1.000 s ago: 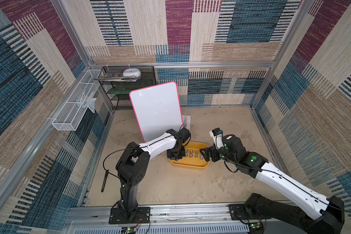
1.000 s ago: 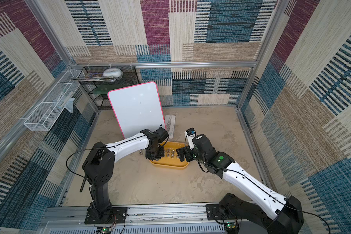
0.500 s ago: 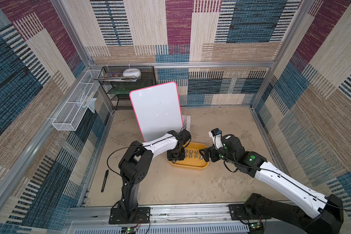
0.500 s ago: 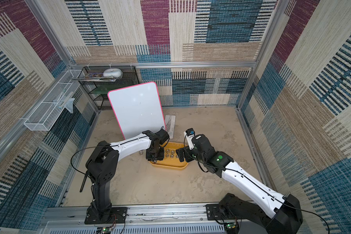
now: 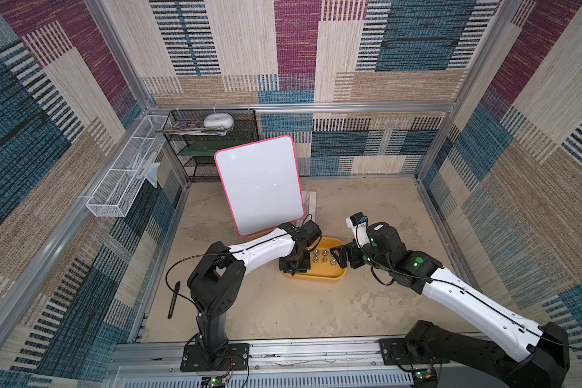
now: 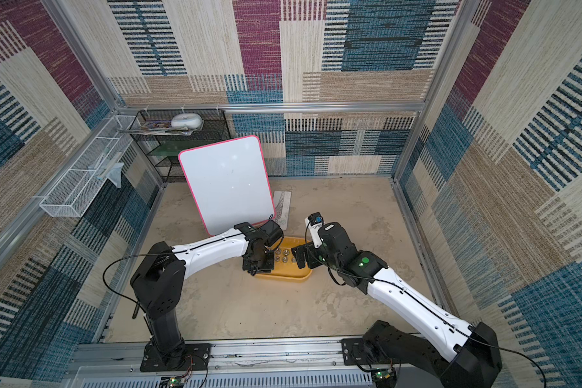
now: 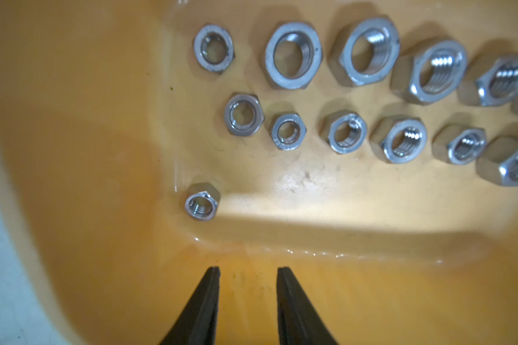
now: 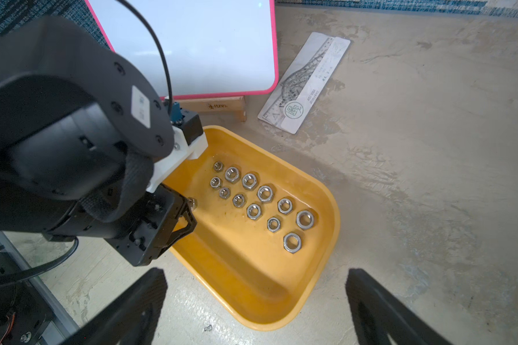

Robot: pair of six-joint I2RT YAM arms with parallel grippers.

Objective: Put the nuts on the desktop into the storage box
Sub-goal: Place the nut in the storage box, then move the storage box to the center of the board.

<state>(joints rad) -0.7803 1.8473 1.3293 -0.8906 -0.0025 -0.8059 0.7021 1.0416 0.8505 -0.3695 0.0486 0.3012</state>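
Two robot arms with black joint housings and glossy white forearm shells. The left arm (image 5: 262,248) and right arm (image 5: 477,302) each sit on a black base bolted to a black plate (image 5: 195,357) with visible screws. A thin black cable (image 5: 167,270) loops loose beside the left arm's elbow; another runs along the right arm's white shell. A green light (image 5: 418,260) glows on the right arm's black housing. A white label (image 8: 140,107), ringed by small dark screws, marks the left wrist housing. The left hand (image 7: 248,270) has slim black fingers tapering to narrow tips.

Patchwork woven walls (image 5: 414,37), aluminium rails (image 5: 350,107)
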